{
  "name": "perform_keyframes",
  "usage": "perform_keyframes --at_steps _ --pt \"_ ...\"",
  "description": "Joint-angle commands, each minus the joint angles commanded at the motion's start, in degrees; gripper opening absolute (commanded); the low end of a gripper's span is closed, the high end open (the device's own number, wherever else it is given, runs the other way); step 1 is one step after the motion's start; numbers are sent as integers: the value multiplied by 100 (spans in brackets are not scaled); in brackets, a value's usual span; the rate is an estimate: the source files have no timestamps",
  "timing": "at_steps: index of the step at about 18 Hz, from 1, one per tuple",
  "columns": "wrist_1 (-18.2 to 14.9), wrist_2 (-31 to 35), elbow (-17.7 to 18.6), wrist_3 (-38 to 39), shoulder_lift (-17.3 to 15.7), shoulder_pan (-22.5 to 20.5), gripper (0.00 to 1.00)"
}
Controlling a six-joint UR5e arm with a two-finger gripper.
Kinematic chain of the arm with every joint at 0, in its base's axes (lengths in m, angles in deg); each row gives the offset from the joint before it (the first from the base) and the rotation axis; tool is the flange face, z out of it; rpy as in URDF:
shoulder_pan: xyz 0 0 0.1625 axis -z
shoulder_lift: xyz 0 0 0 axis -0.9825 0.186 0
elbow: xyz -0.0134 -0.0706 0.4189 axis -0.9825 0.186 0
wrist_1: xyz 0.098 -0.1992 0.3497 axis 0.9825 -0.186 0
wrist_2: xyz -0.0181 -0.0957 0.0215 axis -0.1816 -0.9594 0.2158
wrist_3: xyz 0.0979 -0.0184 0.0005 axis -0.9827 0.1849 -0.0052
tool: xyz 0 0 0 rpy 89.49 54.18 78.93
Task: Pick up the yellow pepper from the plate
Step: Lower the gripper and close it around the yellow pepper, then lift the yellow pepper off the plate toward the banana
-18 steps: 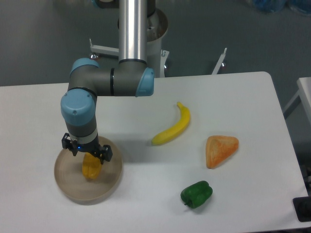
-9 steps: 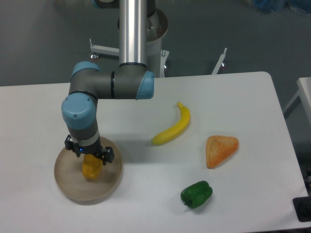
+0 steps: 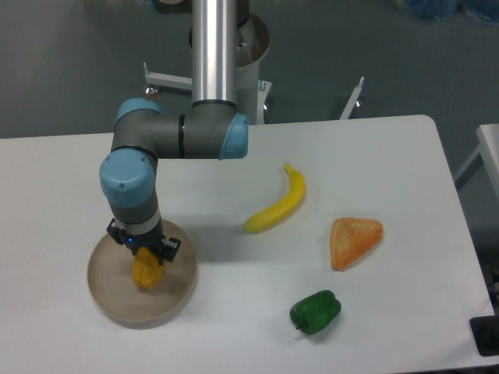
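The yellow pepper [image 3: 146,271] lies on the round beige plate [image 3: 109,294] at the table's front left. My gripper [image 3: 145,255] points straight down onto the pepper's top, and its black body hides the pepper's upper part. The jaws are closing on either side of the pepper. The fingertips are mostly hidden under the wrist. The pepper rests on the plate.
A yellow banana [image 3: 277,209] lies mid-table. An orange wedge [image 3: 355,240] is to the right, and a green pepper [image 3: 315,311] sits near the front edge. The arm's base column [image 3: 214,47] stands at the back.
The gripper has sunk a little lower onto the pepper and shifted slightly right. The pepper and the plate have not moved.
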Motion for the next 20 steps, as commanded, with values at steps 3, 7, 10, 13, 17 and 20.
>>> perform_keyframes --at_steps 3,7,10,13,17,20 --pt "-79 44 -9 -700 -271 -236 36" --pt "-149 149 -35 -2124 -492 -930 36" --pt "-167 422 -299 -3075 -457 -1537 36" --pt "-167 457 -343 -3549 -422 -1906 36" --pt "-158 738 -370 -3814 -361 -2100 36" --pt "-158 747 -396 -3815 -369 -2206 36"
